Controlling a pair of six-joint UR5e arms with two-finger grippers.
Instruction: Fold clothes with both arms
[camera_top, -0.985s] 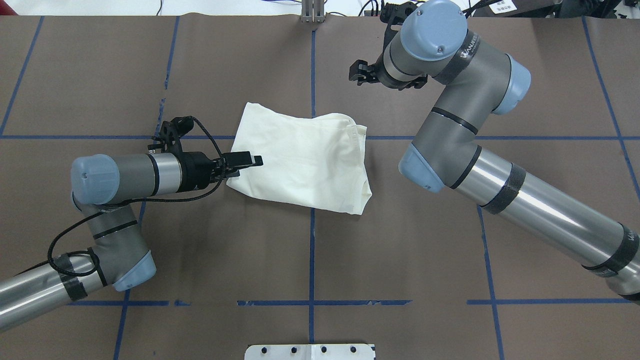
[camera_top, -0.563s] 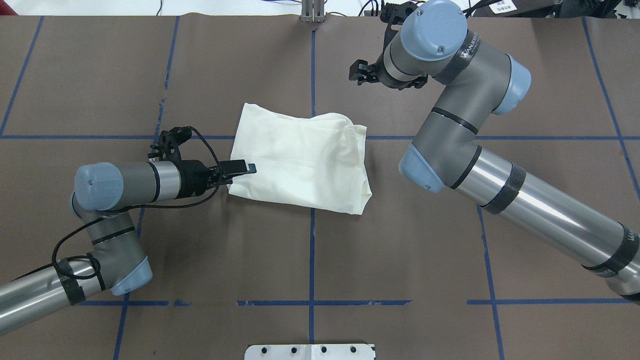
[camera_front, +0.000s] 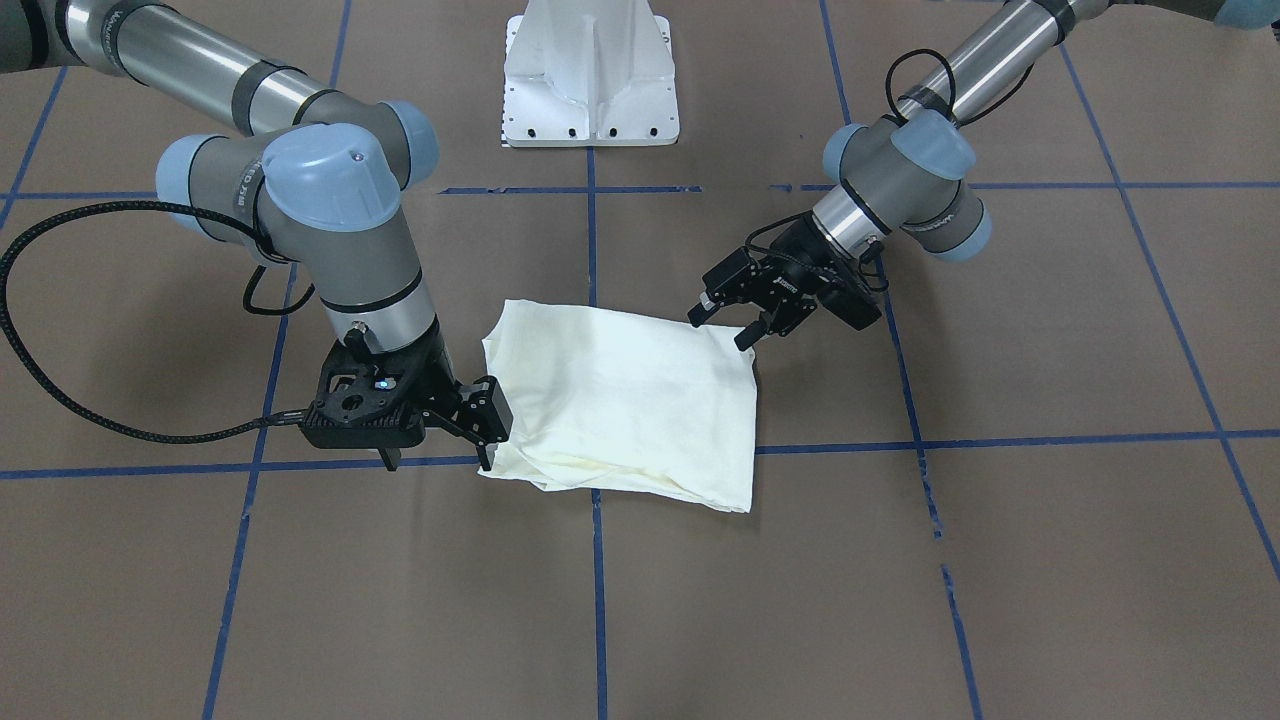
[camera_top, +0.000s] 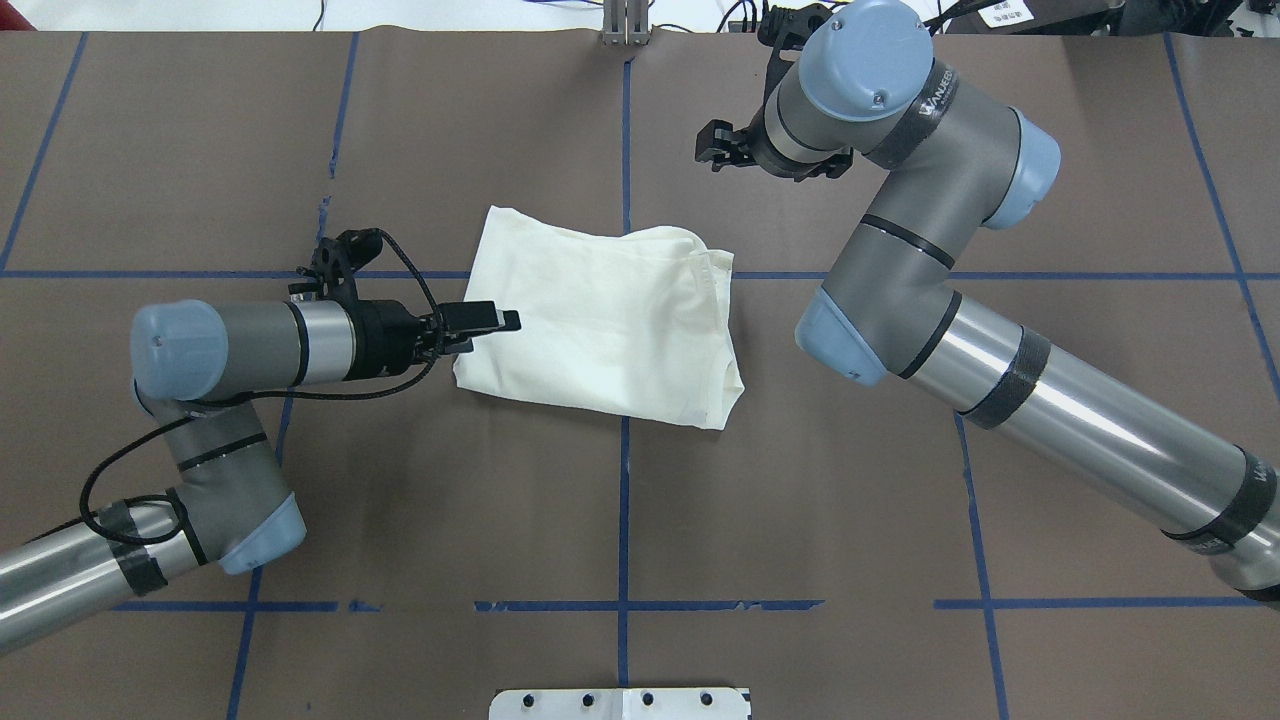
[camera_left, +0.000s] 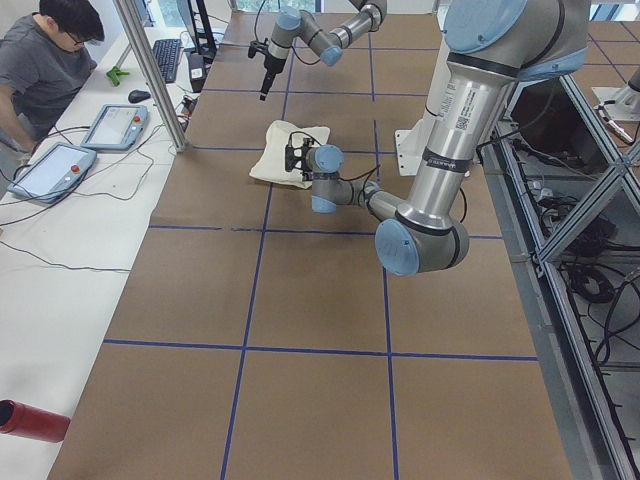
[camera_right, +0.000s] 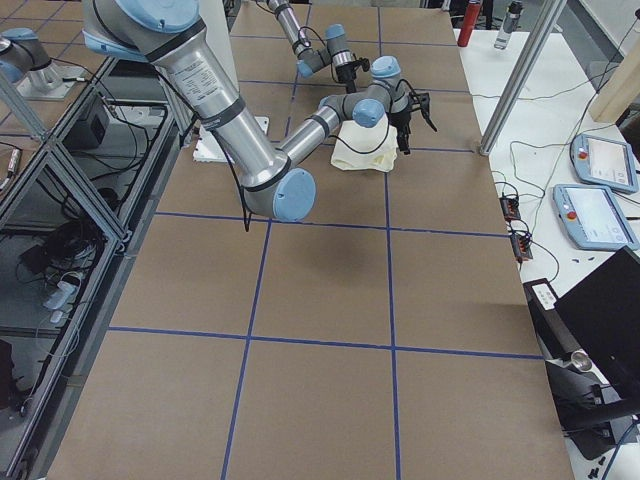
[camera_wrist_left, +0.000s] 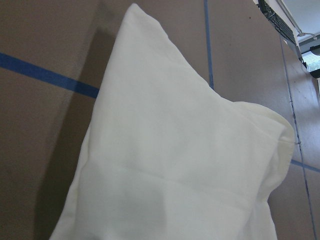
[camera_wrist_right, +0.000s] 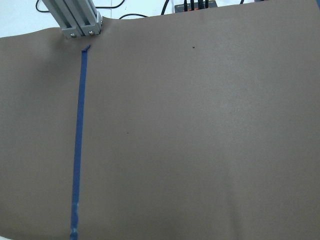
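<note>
We see a big table covered in brown paper (camera_top: 800, 500) with blue tape lines (camera_top: 622, 520) making squares. The cream long-sleeved shirt (camera_top: 600, 320) lies folded in a soft pile near the middle, right where two blue lines cross. Only its plain cream side shows.

The left arm's black gripper (camera_front: 720, 330) hangs just over the shirt's edge, on the robot's left side. Its two fingers are spread apart and hold nothing.

The right arm's black gripper (camera_front: 440, 440) is up in the air, away from the shirt, towards the far side of the table. Its fingers look spread apart too, with nothing in them.

A white metal base (camera_front: 590, 70) sits at the table's edge by the robot.
</note>
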